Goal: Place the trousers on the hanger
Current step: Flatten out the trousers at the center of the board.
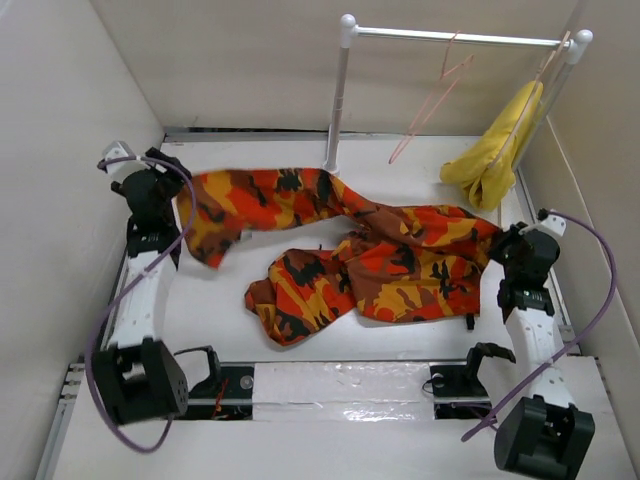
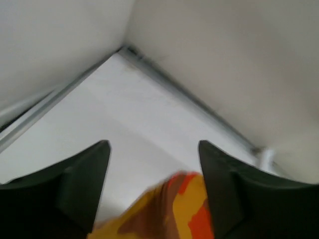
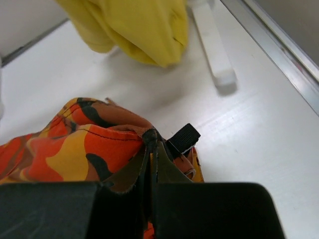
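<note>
Right end effector point(image 3: 152, 149) of mine is pinched tight on a seamed edge of the trousers point(image 1: 400, 265), beside a black belt loop point(image 3: 183, 138), so I judge this to be the waistband. Left end effector point(image 2: 152, 149) stands wide, with a fold of the camouflage cloth lying between its fingers but not clamped.

The trousers stretch left to right across the white surface point(image 1: 230, 310) between my two arms. One leg reaches toward my left arm and the other is bunched in the middle. The fabric is soft and limp, and it creases in heaps.

The hanger point(image 1: 432, 100) is thin salmon-pink wire. It dangles tilted from the white rail stand point(image 1: 450, 37) at the far side, beyond my right end effector and a little to its left. A yellow cloth point(image 1: 495, 150) hangs just beside it. My right arm is the nearer one, so I judge the waistband has to travel away from me toward that wire.
</note>
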Tool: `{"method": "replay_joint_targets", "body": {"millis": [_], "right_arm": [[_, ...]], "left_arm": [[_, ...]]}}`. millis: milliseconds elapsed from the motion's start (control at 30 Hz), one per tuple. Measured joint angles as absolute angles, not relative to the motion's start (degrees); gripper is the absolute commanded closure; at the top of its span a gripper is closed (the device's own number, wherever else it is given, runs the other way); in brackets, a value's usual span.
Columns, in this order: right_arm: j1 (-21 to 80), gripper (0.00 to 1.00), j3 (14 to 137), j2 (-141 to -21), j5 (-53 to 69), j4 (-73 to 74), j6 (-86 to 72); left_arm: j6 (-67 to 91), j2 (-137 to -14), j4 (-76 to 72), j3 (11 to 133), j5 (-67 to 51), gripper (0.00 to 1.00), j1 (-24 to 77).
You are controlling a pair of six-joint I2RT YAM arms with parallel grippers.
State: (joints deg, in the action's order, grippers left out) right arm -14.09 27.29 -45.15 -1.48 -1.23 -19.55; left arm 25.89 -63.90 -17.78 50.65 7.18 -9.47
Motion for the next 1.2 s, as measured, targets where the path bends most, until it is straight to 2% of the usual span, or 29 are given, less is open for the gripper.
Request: {"method": "replay_joint_targets", "body": {"millis": [167, 333, 433, 533, 567, 600, 633, 767, 867, 933, 1200], "right_arm": [[-17.19, 1.00, 24.36, -41.50, 2.70, -0.03, -19.90], [-17.19, 1.00, 24.36, -40.80, 6.37, -0.64, -19.88], [-17.19, 1.00, 24.36, -40.77, 8.32, -0.62, -19.70], [-17.19, 1.00, 24.36, -40.18, 9.98, -0.49, -19.55], [-17.19, 1.00, 24.36, -39.90, 10.46, -0.49, -19.44], [-17.19, 1.00, 24.36, -39.64, 10.83, -0.47, -19.29], [-17.19, 1.00, 24.36, -39.40, 11.16, -0.49, -19.25], [-17.19, 1.00, 24.36, -39.35, 12.58, -0.54, -18.96], [-17.19, 1.00, 24.36, -39.97, 13.72, -0.69, -18.63], [-17.19, 1.00, 24.36, -40.32, 14.24, -0.69, -18.35], [-17.19, 1.00, 24.36, -40.53, 15.81, -0.93, -17.91]], "left_arm": [[27.29, -74.85, -8.82, 50.15, 12.12, 0.31, -10.33], [30.81, -73.47, -3.22, 51.00, 10.39, 0.33, -9.98], [32.47, -73.69, -1.34, 52.62, 9.89, 0.41, -6.37], [34.85, -75.31, 0.01, 52.49, 9.74, 0.68, -0.40], [35.66, -75.99, 0.34, 52.01, 9.72, 0.74, 1.39], [36.27, -76.34, 0.60, 51.27, 9.80, 0.85, 3.20], [36.95, -76.42, 0.71, 50.02, 10.52, 0.87, 5.23], [38.02, -77.08, 3.84, 47.37, 15.57, 0.80, 17.93], [38.48, -78.43, 5.28, 47.37, 18.83, 0.63, 25.98], [38.85, -78.94, 5.69, 46.87, 20.71, 0.57, 27.42], [39.48, -85.82, 6.28, 44.82, 27.27, 0.59, 26.55]]}}
